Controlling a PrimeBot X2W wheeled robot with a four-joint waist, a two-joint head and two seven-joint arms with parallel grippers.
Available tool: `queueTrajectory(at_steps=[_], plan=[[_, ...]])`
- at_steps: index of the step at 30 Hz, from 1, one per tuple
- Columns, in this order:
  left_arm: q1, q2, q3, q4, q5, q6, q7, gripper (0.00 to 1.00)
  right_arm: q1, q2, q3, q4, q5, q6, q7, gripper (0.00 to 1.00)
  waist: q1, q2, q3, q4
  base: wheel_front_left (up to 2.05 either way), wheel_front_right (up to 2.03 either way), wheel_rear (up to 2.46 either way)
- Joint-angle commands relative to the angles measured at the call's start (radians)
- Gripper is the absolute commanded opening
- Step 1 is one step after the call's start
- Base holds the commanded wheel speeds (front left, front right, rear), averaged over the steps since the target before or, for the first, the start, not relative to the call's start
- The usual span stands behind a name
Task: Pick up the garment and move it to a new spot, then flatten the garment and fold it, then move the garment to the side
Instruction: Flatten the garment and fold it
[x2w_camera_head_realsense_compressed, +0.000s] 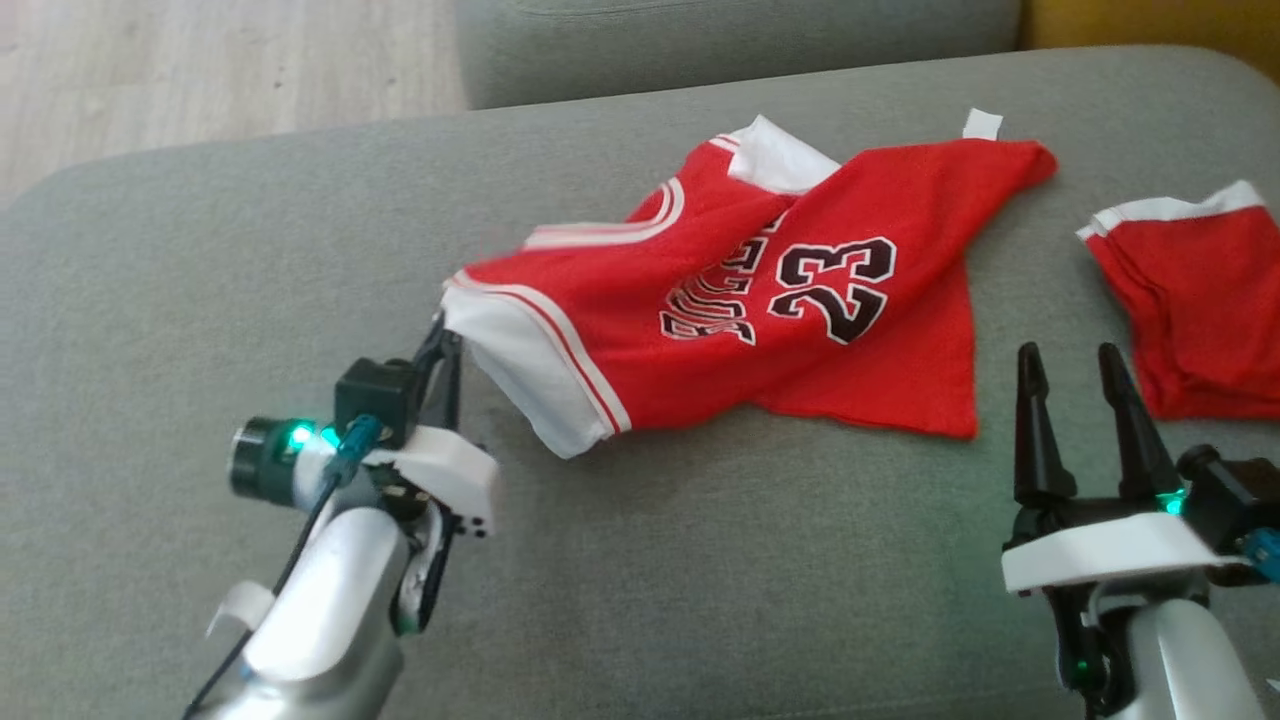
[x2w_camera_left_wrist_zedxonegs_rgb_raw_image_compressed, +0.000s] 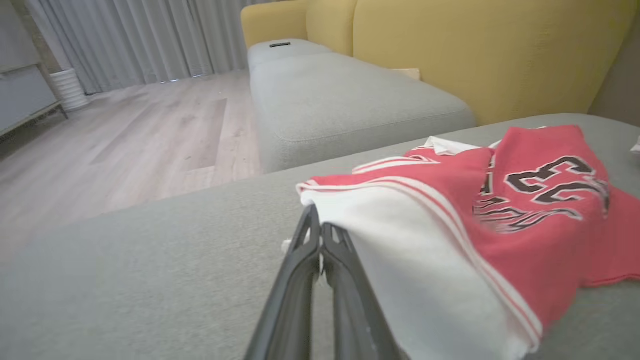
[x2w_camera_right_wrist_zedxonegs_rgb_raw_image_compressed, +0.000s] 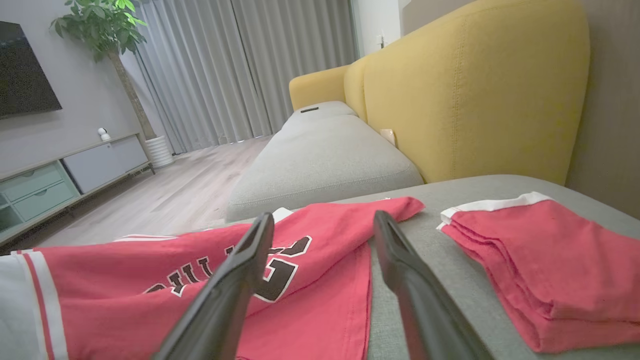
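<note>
Garment (x2w_camera_head_realsense_compressed: 760, 300) on grey sofa cushion (x2w_camera_head_realsense_compressed: 200, 300)

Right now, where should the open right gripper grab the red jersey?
Probably the red hem corner of the jersey nearest the right gripper, approached from the robot's side: it lies flat and free, opposite the end the left gripper pinches.

The jersey's (x2w_camera_head_realsense_compressed: 740, 300) white hem hides the tips of my left gripper (x2w_camera_head_realsense_compressed: 447, 335) where they pinch it. The word beside the 23 is creased, and blurred in the left wrist view; I can't read it. The second red garment (x2w_camera_head_realsense_compressed: 1195, 300) runs off the head view's right edge.
</note>
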Motion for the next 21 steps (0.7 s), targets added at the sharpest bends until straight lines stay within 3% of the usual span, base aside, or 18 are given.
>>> queueTrajectory(at_steps=[1,8,10,11,15,21], plan=[[-0.033,0.034,0.045,-0.035,0.014,0.013,-0.012,0.00,-0.016,-0.005,0.031,-0.026,0.005,0.007,-0.012,1.00,0.0000,0.0000,0.002,0.010,0.00,0.00,0.00],[-0.042,0.047,0.048,0.023,0.026,0.027,-0.009,0.00,-0.026,-0.005,0.054,-0.019,0.012,0.007,-0.016,1.00,0.0000,0.0000,0.023,0.003,0.00,0.00,0.00],[-0.051,0.041,0.056,0.048,0.019,0.032,-0.009,0.93,-0.028,-0.005,0.058,-0.016,0.012,0.007,-0.017,1.00,0.0000,0.0000,0.028,-0.004,0.00,0.00,0.00],[-0.057,0.038,0.062,0.059,0.018,0.038,-0.010,1.00,-0.029,-0.005,0.059,-0.014,0.013,0.007,-0.018,1.00,0.0000,0.0000,0.031,-0.006,0.00,0.00,0.00],[-0.075,0.031,0.089,0.074,0.023,0.063,-0.012,1.00,-0.031,-0.005,0.059,-0.011,0.012,0.007,-0.019,1.00,0.0000,0.0000,0.039,-0.010,0.00,0.00,0.00],[-0.044,0.031,0.133,0.007,0.034,0.064,-0.012,1.00,-0.030,-0.005,0.053,-0.008,0.010,0.007,-0.022,1.00,0.0000,0.0000,0.035,0.002,0.00,0.00,0.00]])
